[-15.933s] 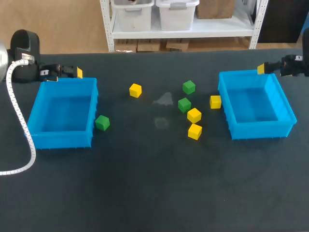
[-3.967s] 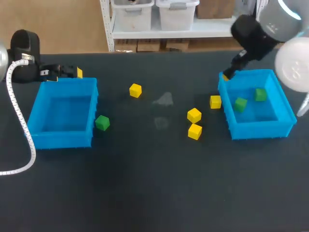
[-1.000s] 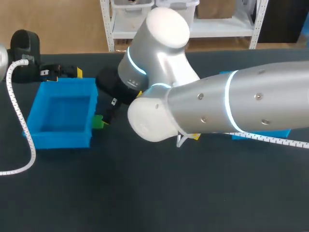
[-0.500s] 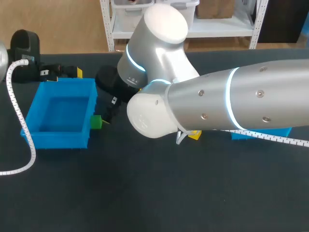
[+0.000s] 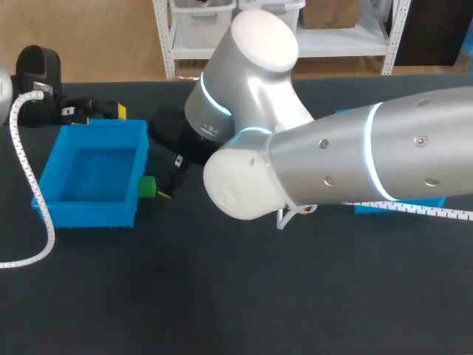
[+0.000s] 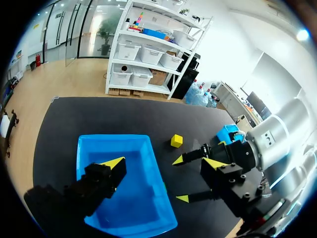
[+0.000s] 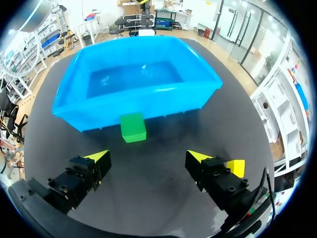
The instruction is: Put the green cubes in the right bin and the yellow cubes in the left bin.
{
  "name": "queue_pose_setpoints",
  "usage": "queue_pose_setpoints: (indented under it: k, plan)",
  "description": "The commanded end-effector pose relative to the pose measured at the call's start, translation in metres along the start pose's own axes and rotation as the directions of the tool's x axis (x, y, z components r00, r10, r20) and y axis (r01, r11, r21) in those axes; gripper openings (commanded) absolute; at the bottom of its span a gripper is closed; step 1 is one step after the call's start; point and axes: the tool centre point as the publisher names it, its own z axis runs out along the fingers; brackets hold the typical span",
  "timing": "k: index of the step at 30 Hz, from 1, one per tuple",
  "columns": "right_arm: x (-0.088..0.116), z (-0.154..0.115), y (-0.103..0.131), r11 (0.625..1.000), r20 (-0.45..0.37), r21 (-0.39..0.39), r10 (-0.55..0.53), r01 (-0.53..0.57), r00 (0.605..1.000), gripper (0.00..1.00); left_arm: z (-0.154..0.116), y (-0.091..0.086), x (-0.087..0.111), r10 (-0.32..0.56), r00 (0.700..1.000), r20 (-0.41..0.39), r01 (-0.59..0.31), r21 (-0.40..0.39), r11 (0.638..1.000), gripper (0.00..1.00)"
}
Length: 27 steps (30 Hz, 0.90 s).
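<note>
One dull black counter (image 5: 222, 296) lies under the smooth, rounded silver right arm (image 5: 355, 170), which extends across to the left bin (image 7: 143, 94), a glossy blue rectangular plastic tub. The right claw (image 7: 148, 157) is spread wide, holding nothing. A small matte green cube (image 7: 133, 127) sits just ahead of its gap, just beside the bin's outer wall.

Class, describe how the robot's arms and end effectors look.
The right arm is thick silver tubes with rounded white joint caps, glowing pale-blue rings and a white cable. The right end effector is black with two yellow-tipped fingers. The left end effector is black and yellow, with a white ribbed hose.
</note>
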Motion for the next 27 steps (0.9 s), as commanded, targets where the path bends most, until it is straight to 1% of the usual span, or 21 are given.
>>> queue_pose_setpoints:
  k: [1,14,24,25,26,27]
  plan:
    - [-0.003,0.001,0.003,1.000,0.002,0.003,-0.003,0.003,1.000,1.00,0.000,0.002,0.001,0.002,1.000,0.006,-0.002,0.010,1.000,1.00]
    - [-0.024,0.016,0.008,0.999,0.005,-0.006,-0.036,0.036,0.999,1.00,0.000,0.002,0.001,0.002,1.000,0.006,-0.002,0.010,1.000,1.00]
    - [-0.024,0.026,0.014,0.998,-0.013,-0.015,-0.059,0.059,0.998,1.00,0.000,0.002,0.001,0.002,1.000,0.006,-0.002,0.010,1.000,1.00]
    - [-0.024,0.027,0.015,0.998,-0.014,-0.016,-0.060,0.060,0.998,0.95,0.000,0.002,0.001,0.002,1.000,0.006,-0.002,0.010,1.000,1.00]
    - [-0.024,0.027,0.015,0.998,-0.015,-0.016,-0.063,0.062,0.998,0.73,0.000,0.002,0.001,0.002,1.000,0.006,-0.002,0.010,1.000,1.00]
    - [-0.024,0.028,0.015,0.998,-0.017,-0.016,-0.065,0.064,0.998,0.47,0.000,0.002,0.001,0.002,1.000,0.006,-0.002,0.010,1.000,1.00]
